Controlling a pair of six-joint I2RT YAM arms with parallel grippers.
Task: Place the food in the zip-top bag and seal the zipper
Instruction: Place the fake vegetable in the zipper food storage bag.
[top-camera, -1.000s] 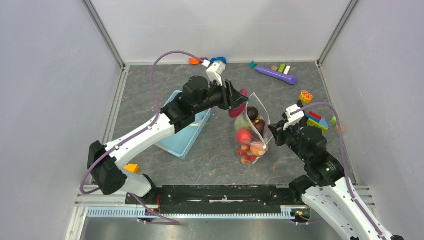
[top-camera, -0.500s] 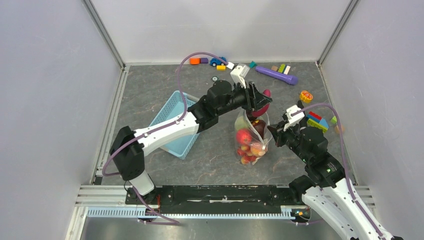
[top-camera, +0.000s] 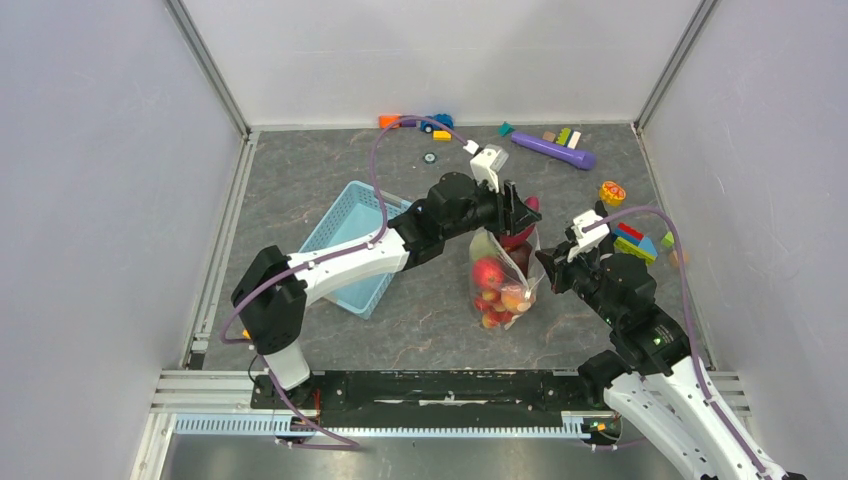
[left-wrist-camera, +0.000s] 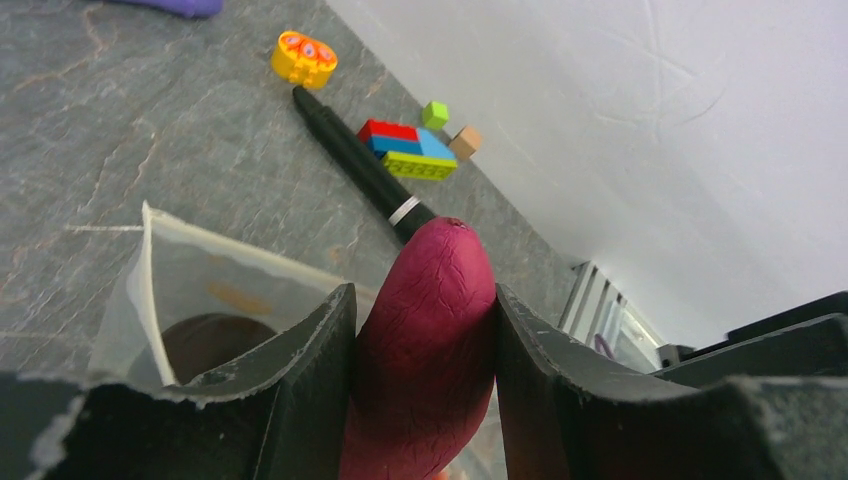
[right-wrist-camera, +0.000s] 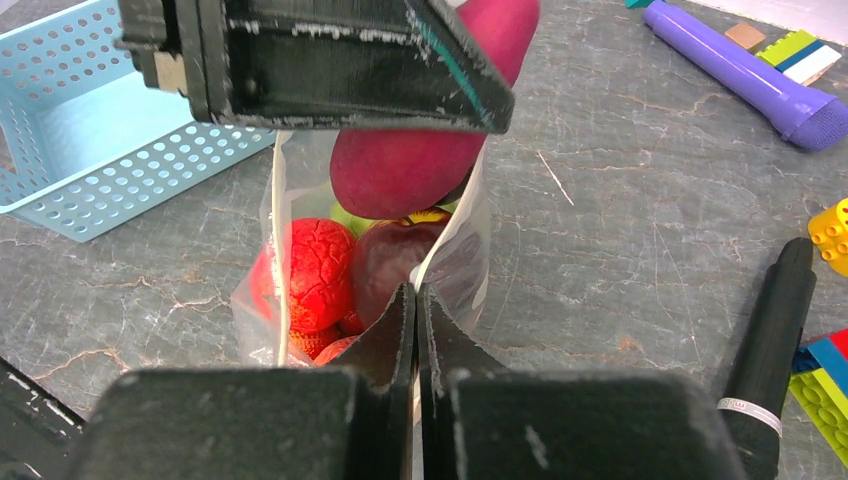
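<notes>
The basket (top-camera: 345, 225) lay behind and to the left of the left claw (top-camera: 513, 208), under that arm's forearm, and played no part in the move. The left claw was closed on a magenta piece (left-wrist-camera: 430, 300), one finger on each flank. The piece's long axis ran out along the fingers, so its rounded tip stuck out past them. From the right wrist view it hung tilted, low end foremost.

The bag (top-camera: 500, 285) stood directly below that tip with its mouth open and facing up toward the claw. It already held the red, maroon and green food. The low end of the piece was at the mouth, though whether it had passed the rim could not be told. I judged that the next move needed only a short drop along that same axis before the fingers let go.

The right claw (right-wrist-camera: 415, 310) was pinched shut on the bag's near edge and held it upright. That made it the nearer arm to the zipper. The mouth was unsealed and no slider tab could be made out.

Beyond the right claw, to its right, lay a black pen (right-wrist-camera: 775, 330) and some blocks (top-camera: 630, 240) on the grey, veined bench (top-camera: 300, 170). Plain white walls closed it in on three sides.
</notes>
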